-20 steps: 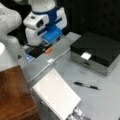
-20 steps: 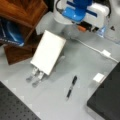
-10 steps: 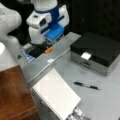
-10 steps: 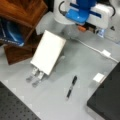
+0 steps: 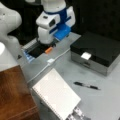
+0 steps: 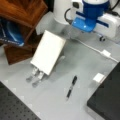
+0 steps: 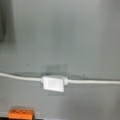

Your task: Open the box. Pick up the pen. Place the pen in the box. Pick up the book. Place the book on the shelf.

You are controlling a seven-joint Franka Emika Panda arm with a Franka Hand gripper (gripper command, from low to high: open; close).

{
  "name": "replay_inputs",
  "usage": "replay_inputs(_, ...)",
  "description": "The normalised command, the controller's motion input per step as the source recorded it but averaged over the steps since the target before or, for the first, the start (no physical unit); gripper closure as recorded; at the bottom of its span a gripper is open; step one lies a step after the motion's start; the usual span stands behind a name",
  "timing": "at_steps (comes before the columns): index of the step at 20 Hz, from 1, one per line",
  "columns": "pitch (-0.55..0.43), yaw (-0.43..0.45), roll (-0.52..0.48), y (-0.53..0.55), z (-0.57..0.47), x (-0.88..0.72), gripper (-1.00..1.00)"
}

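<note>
Both pen (image 5: 86,85) and gripper (image 5: 43,46) well apart

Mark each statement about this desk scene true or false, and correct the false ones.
1. The box has its lid shut. True.
2. The pen lies inside the box. False: it lies on the grey table, beside the box.
3. The book leans tilted on a silver rack. True.
4. The book already sits on the shelf. False: it is on the rack, beside the shelf.
5. The end effector holds the pen. False: the pen lies untouched; the end effector itself is open and empty, and the wrist view shows only a white cable on the table.
</note>
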Motion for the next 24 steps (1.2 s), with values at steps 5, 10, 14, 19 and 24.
replay_inputs(5,0.131,-0.007,0.411,0.21,0.06,0.35,-1.00)
replay_inputs(10,0.028,-0.057,0.436,0.09,0.02,0.34,-1.00)
replay_inputs(14,0.005,0.042,0.284,0.09,-0.18,0.32,-1.00)
replay_inputs(19,-0.018,0.036,0.270,0.09,-0.27,0.28,-1.00)
replay_inputs(24,-0.040,0.090,0.362,-0.02,-0.11,0.19,-1.00)
